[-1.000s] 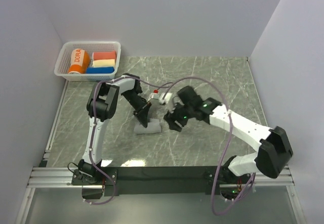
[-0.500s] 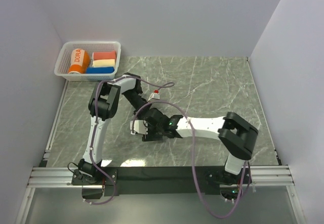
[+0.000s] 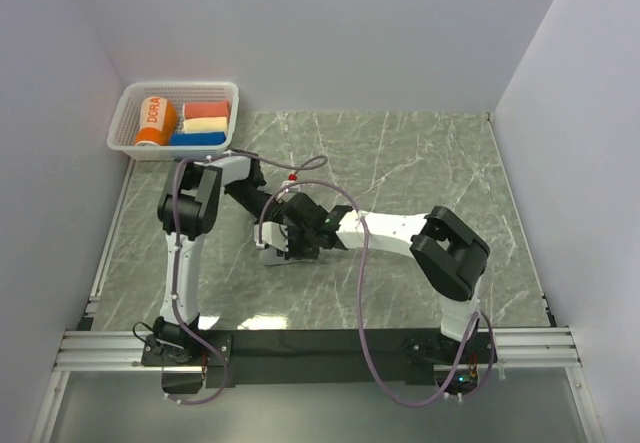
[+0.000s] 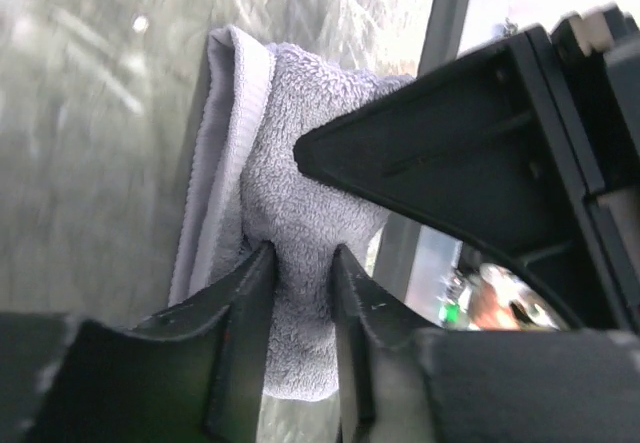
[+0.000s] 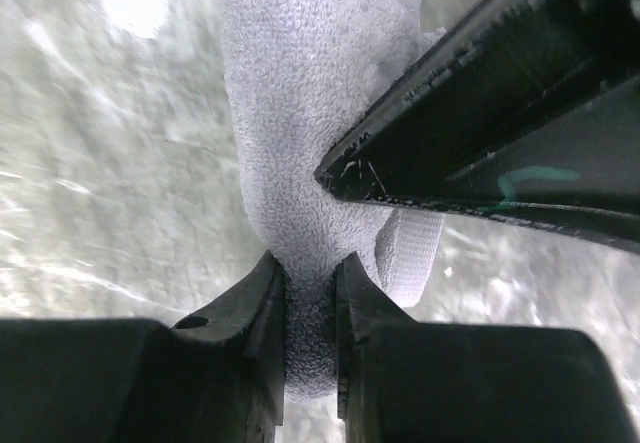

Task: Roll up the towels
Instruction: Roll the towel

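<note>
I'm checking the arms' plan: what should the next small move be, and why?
Probably open the left tool and back it away. It and the right tool both pinch the same grey towel, so one should let go before it can be carried to the basket, where other rolls lie.

Item one, the grey towel (image 3: 271,256): plain terry, hemmed edge, bunched in thick layers on the table (image 3: 420,163), left of centre. Item two, the orange towel (image 3: 155,121): rolled, lettered "DORA", by the far-left corner.
</note>
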Controlling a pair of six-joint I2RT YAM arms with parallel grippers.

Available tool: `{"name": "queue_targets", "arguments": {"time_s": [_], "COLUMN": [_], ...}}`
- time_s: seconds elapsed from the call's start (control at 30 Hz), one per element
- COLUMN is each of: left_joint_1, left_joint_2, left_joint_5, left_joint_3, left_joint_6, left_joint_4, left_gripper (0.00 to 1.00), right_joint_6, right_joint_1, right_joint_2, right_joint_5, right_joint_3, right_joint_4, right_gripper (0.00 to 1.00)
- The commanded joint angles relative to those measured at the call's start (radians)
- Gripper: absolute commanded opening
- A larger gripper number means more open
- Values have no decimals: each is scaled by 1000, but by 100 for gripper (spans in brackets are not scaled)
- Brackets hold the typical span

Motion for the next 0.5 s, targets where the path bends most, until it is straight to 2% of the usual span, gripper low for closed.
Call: {"name": "queue_targets", "arguments": {"time_s": [0.0,0.17,0.33,0.47], "left_joint_1": [61,218,371,515], "left_joint_2": [-95,-181,-284,-466], "left_joint_5": [-153,-113,-76,-89], "left_joint_3": [-85,-86,-62,-138], "left_joint_6": [53,45,87,72], "left_joint_4": [251,236,162,218], "left_gripper": [36,47,48,46], "right_joint_6": [49,56,98,125], "right_joint_1": [-16,-43,-80,-140], "right_joint_2": [53,102,215,356], "right_joint_5": [-193,-292,-394,-537], "right_joint_3": [27,97,212,346], "right_joint_4": [-223,-369,-461,-599], "right_gripper": [0,0,0,0]}}
